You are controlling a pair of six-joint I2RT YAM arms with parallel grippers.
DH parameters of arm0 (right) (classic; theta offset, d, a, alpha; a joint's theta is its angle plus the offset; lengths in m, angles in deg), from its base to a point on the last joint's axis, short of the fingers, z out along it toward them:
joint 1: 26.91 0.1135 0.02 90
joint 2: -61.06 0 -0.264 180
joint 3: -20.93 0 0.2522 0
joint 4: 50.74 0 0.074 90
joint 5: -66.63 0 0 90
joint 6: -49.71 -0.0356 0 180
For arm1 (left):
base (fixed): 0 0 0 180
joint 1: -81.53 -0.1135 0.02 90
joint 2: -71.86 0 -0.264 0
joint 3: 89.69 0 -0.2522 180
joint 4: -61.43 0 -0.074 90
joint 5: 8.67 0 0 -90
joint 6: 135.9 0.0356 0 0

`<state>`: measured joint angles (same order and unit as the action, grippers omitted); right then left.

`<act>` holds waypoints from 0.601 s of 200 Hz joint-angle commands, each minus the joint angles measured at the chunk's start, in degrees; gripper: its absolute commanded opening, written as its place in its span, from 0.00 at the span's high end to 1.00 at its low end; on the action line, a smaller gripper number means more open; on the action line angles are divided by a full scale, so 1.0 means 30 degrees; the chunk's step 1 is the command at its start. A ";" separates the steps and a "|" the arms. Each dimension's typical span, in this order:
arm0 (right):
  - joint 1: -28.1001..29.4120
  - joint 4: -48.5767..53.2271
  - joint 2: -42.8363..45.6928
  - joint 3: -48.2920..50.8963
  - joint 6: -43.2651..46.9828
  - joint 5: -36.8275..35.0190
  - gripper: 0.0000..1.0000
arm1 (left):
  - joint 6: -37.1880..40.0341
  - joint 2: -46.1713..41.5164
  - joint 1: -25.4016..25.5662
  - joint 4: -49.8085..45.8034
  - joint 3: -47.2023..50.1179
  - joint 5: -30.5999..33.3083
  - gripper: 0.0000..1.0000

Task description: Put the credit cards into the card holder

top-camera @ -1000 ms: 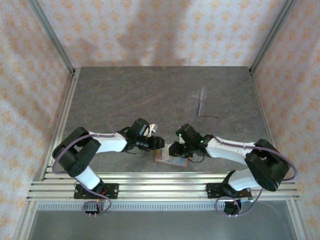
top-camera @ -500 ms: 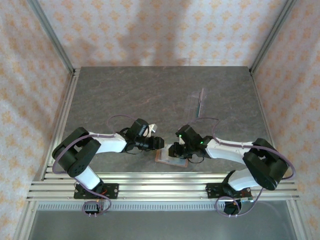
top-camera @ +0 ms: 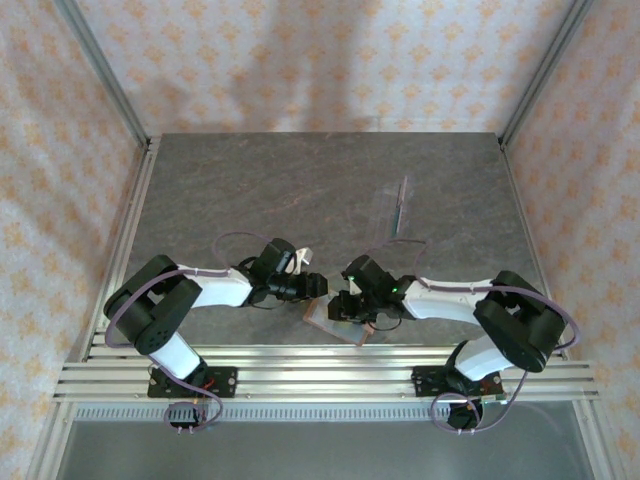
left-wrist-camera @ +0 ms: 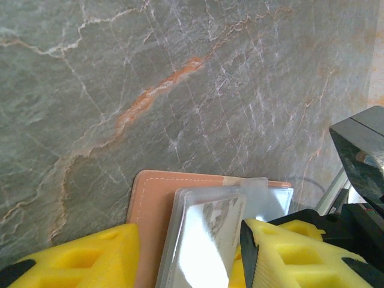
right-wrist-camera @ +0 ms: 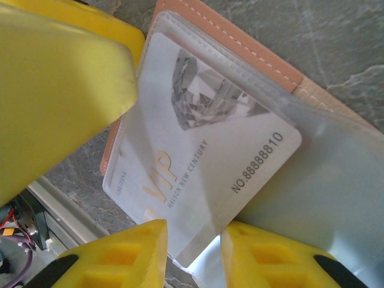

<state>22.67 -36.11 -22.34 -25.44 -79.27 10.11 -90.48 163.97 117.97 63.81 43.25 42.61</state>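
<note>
As both claws are crowding over the card holder (left-wrist-camera: 150,204), it is lying open on the surface (left-wrist-camera: 180,72) with the pale card (right-wrist-camera: 198,150) resting on its inside, seemingly partly under a clear pocket. Right claw (right-wrist-camera: 193,231) is sitting narrow at the holder's edge, the card's corner poking between its fingers. Whether it is gripping or nudging, I cannot tell. The card's long axis is slanting away from that claw, deeper across the holder, so a push along that line is looking likely. Left claw (left-wrist-camera: 187,234) is straddling the holder from the opposite side, about half spread. Whether it is holding anything, I cannot tell.
</note>
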 commanded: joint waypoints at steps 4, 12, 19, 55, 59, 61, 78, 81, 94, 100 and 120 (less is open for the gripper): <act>0.0230 -0.0706 0.0142 -0.0382 0.0238 -0.0291 0.69 | 0.0115 -0.0189 0.0127 -0.0890 0.0592 0.0433 0.53; 0.0223 0.0009 0.0398 -0.0439 0.0549 -0.0637 0.67 | 0.0277 -0.0290 0.0072 -0.1101 0.0560 0.0524 0.53; 0.0222 0.0875 0.0672 -0.0484 0.0827 -0.1258 0.66 | 0.0474 -0.0326 -0.0001 -0.1401 0.0447 0.0492 0.53; 0.0230 0.3784 0.2148 -0.0162 0.1398 -0.3703 0.62 | 0.0709 -0.0868 -0.0455 -0.1982 0.0611 0.0718 0.53; 0.0188 0.3924 0.2280 -0.0033 0.1435 -0.3848 0.62 | 0.0736 -0.0895 -0.0507 -0.2008 0.0611 0.0719 0.53; 0.0154 0.3988 0.2354 0.0041 0.1440 -0.3954 0.62 | 0.0759 -0.0892 -0.0537 -0.2025 0.0611 0.0682 0.53; -0.0309 0.4327 0.2838 0.0583 0.1580 -0.4354 0.61 | 0.0826 -0.0980 -0.0706 -0.2367 0.0520 0.0471 0.53; -0.0452 0.4361 0.2911 0.0671 0.1610 -0.4371 0.61 | 0.0826 -0.1066 -0.0721 -0.2411 0.0523 0.0505 0.53; -0.1216 0.4301 0.3114 0.0897 0.1782 -0.4232 0.61 | 0.0775 -0.1414 -0.0716 -0.2422 0.0665 0.0785 0.53; -0.1571 0.4212 0.3114 0.0941 0.1949 -0.4072 0.61 | 0.0791 -0.1545 -0.0752 -0.2422 0.0684 0.0889 0.53; -0.2317 0.4334 0.2884 0.0485 0.2614 -0.3813 0.61 | 0.0859 -0.1720 -0.0824 -0.2886 0.0426 0.0753 0.53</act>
<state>17.90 -25.69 -13.79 -23.51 -74.57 0.84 -89.36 160.61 116.29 58.91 44.50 43.26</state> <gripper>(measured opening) 0.388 0.472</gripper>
